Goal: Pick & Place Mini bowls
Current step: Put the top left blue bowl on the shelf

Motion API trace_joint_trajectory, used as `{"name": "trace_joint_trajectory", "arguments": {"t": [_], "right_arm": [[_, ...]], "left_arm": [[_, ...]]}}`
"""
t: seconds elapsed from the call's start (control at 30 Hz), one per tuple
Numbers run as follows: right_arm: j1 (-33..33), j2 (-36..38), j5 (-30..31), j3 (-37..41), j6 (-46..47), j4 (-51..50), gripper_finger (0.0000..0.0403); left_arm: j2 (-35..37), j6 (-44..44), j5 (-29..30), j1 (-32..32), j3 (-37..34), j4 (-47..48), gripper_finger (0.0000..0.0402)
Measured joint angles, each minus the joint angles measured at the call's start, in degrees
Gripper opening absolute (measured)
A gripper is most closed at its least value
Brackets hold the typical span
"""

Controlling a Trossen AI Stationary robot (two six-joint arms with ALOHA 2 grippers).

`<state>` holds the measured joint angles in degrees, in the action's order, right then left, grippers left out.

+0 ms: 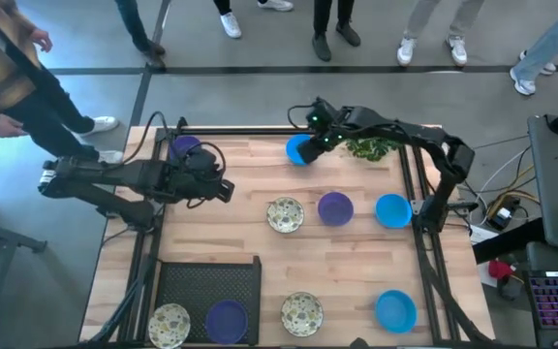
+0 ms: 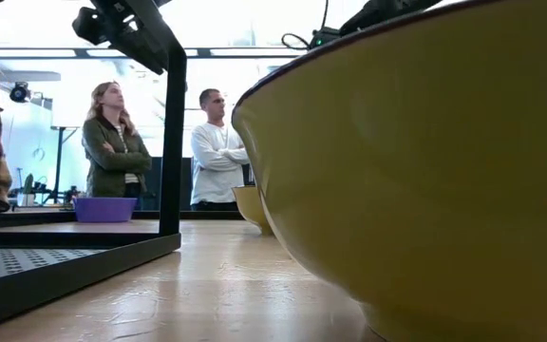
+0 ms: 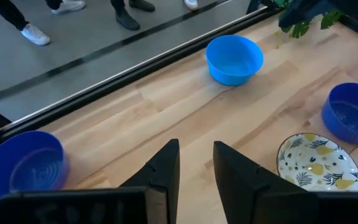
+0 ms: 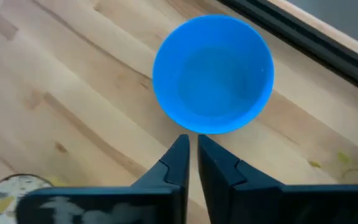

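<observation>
So the right gripper (image 4: pixel 192 144) is up at the far edge of the table (image 1: pixel 356 262), right next to a bright blue mini bowl (image 1: pixel 299 150) that sits on the wood beside the leafy plant (image 1: pixel 368 148). Its fingers are nearly pinched together with just a sliver between them, and they've got nothing; the bowl's rim is just past the tips. The left gripper (image 3: pixel 194 163) hangs over the far left, fingers parted a bit and empty, near a purple bowl (image 1: pixel 184 146). Other bowls are scattered mid-table and along the near edge, two of them on a black tray (image 1: pixel 206 281).
</observation>
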<state>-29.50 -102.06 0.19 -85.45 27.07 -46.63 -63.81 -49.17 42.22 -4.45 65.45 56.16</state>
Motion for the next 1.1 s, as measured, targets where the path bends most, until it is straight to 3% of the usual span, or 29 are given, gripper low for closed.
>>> {"name": "trace_joint_trajectory", "arguments": {"t": [0.23,0.4,0.53,1.1], "right_arm": [[-2.1,-2.6,3.7,0.3,4.3,0.1,0.0103],[-5.0,-3.7,4.4,0.3,6.0,1.4,0.0128],[-7.0,-6.1,1.2,0.3,6.0,1.6,0.0134],[-7.9,-14.3,-1.8,0.4,5.5,2.6,0.0127]], "left_arm": [[0.0,1.0,0.1,0.0,0.0,0.0,0.009],[0.0,1.0,0.1,0.0,0.0,0.0,0.009],[0.0,1.0,0.1,0.0,0.0,0.0,0.009],[0.0,1.0,-0.3,0.0,0.0,0.0,0.009]]}}
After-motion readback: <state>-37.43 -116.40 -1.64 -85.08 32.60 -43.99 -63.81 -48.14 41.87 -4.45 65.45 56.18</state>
